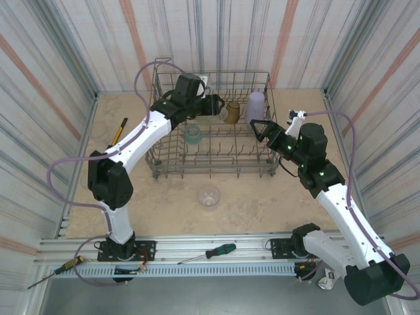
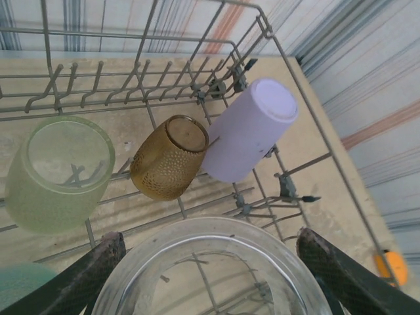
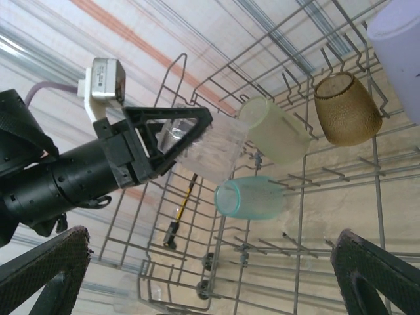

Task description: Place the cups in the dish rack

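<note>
Clear plastic tumbler (image 2: 210, 252), light and likely slippery, sits grasped across its sides by the left gripper (image 2: 210, 272) over the grey wire dish rack (image 1: 211, 168), while the right gripper (image 3: 210, 269) gapes empty.

dish rack (image 1: 230, 73): holds lavender cup (image 2: 249, 131), amber cup (image 2: 170, 157), yellow-green cup (image 2: 59, 170), teal cup (image 3: 251, 197);
my left claw (image 2: 210, 289): grips clear cup (image 2: 210, 262);
outside it: second clear cup (image 1: 209, 195)

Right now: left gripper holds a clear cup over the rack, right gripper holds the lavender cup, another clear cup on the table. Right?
Wrong on the right gripper: it is open and empty. The lavender cup sits in the dish rack, per the top external view. The rest holds.
</note>
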Controlling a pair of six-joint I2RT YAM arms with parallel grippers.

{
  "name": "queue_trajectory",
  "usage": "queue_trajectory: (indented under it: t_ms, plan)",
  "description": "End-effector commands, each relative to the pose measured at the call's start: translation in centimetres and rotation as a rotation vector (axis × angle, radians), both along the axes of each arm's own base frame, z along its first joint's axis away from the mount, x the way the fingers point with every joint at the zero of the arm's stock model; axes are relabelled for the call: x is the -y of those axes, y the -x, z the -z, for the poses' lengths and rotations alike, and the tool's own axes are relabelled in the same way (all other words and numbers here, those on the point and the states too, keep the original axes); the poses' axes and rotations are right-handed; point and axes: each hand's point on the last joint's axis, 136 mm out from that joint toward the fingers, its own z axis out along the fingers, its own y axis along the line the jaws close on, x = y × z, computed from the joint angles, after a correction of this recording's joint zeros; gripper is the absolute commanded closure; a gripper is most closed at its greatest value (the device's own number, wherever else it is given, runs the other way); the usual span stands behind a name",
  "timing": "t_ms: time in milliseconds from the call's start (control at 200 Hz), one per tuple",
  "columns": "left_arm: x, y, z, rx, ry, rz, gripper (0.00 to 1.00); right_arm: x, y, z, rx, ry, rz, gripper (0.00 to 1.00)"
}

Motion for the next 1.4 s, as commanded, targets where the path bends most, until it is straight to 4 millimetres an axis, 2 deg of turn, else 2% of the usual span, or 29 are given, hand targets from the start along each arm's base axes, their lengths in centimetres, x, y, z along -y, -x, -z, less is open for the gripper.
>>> queue_trajectory:
  t_ms: [0,281,656,842,1032,1252,1262,1272,1393]
  plan:
    - [1.3,0.1,-1.3,0.120,-0.090,0.049,1.00,0.8,0.2,0.5,-0.001,0.032,0.027,0.01]
    - [3.1,0.0,1.1,0.149,-0.197,0.085,1.00,1.1,0.1,0.7,-0.007,0.035,0.038,0.01]
    - [3.6,-1.4,4.2,0.165,-0.296,0.051,1.00,1.0,-0.1,0.0,0.008,0.014,0.039,0.01]
    - [4.5,-1.8,5.6,0.182,-0.328,0.051,1.00,1.1,-0.3,-0.3,0.013,0.018,0.045,0.01]
    - [4.8,-2.4,6.4,0.236,-0.401,0.036,1.00,1.2,-0.7,-0.3,0.013,0.015,0.059,0.01]
    - [4.0,-3.3,6.8,0.262,-0.446,-0.018,1.00,1.0,-1.4,0.2,0.002,0.017,0.061,0.01]
    - [4.1,-3.4,8.0,0.247,-0.460,-0.012,1.00,1.0,-1.4,0.2,0.001,0.018,0.062,0.01]
    - [4.1,-3.5,8.4,0.244,-0.465,-0.011,1.00,1.0,-1.4,0.3,0.000,0.019,0.063,0.01]
    - [4.4,-3.7,9.5,0.247,-0.479,-0.004,1.00,0.9,-1.8,0.5,-0.006,0.024,0.062,0.01]
